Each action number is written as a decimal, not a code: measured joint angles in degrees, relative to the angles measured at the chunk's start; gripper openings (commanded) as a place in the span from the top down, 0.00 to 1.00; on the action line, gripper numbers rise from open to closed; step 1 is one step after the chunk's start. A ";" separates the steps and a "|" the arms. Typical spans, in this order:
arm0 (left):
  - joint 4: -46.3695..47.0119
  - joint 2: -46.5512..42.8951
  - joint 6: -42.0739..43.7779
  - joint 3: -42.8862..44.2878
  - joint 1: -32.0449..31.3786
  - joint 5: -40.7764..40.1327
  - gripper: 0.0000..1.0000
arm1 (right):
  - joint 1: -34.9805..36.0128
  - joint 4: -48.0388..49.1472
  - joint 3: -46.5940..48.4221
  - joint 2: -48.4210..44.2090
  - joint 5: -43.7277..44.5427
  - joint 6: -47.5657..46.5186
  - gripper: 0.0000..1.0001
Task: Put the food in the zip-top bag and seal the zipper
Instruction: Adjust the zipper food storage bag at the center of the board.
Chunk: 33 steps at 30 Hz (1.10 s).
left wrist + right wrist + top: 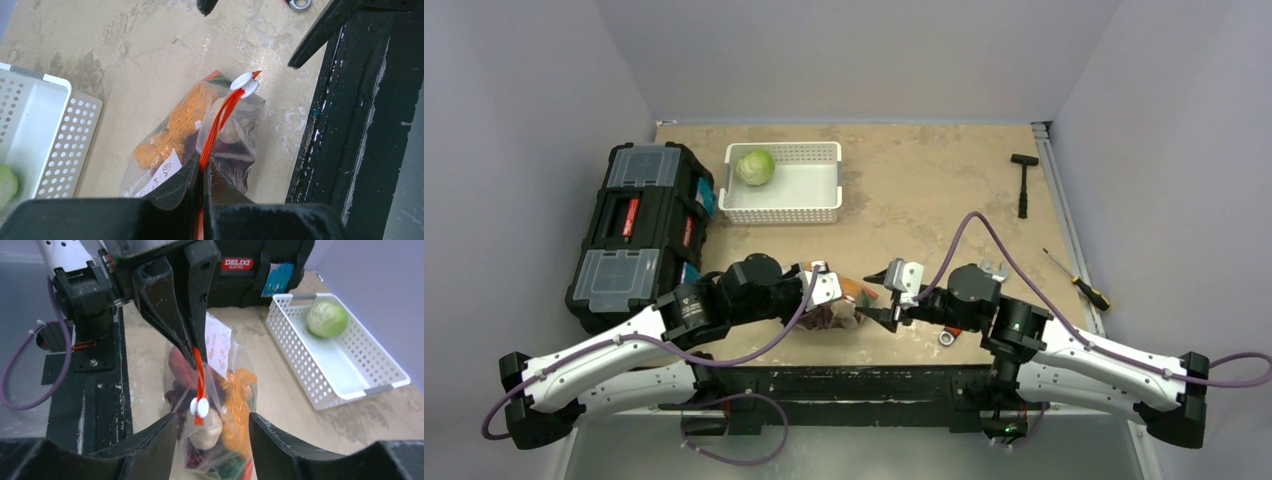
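Table [924,200] near edge: bag [172,127] | left pincer [202,172] clamped on zipper [220,120] | right pincer [211,419] parted, empty, straddling bag

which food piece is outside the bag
The green cabbage, alone in the white basket; the orange, white and dark red pieces are all inside the bag.

Overhead – opposed wrist close-ups sharing bag [235,135]

Lit evenly and softly from overhead, fairly bright. Shadowed only faintly. Glaring mildly on the table [220,35] and the zip-top bag [182,125]. Blurred close to the lens in 2 wrist views.
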 measured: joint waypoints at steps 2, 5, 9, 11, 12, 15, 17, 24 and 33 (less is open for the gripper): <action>-0.07 0.00 -0.31 0.00 0.00 0.42 1.00 | 0.07 2.82 0.00 1.55 -0.33 -1.40 0.51; -0.11 0.00 -0.37 0.00 0.07 0.87 1.00 | 0.61 5.40 0.00 4.87 -0.24 -3.30 0.56; -0.11 0.07 -0.50 0.00 0.39 1.68 1.00 | 1.11 6.75 0.00 8.39 -0.22 -5.25 0.61; -0.11 0.22 -0.57 0.00 0.48 1.92 1.00 | 1.46 6.91 0.00 9.31 -0.20 -5.97 0.67; -0.11 0.33 -0.76 0.00 0.61 2.01 1.00 | 1.62 6.99 0.00 9.57 -0.17 -6.23 0.71; -0.11 0.48 -1.25 0.00 0.76 2.19 1.00 | 1.88 7.21 0.00 9.70 0.07 -6.91 0.88; -0.11 0.48 -1.36 0.00 0.74 2.21 0.99 | 2.10 7.17 0.00 9.70 0.24 -7.48 1.00; 0.13 2.32 -1.42 1.11 0.74 3.48 0.52 | 2.12 5.73 0.55 10.14 -0.13 -8.15 1.00; 0.74 6.34 0.96 4.46 0.74 6.45 0.69 | 2.12 4.94 1.31 9.66 -1.25 -7.02 1.00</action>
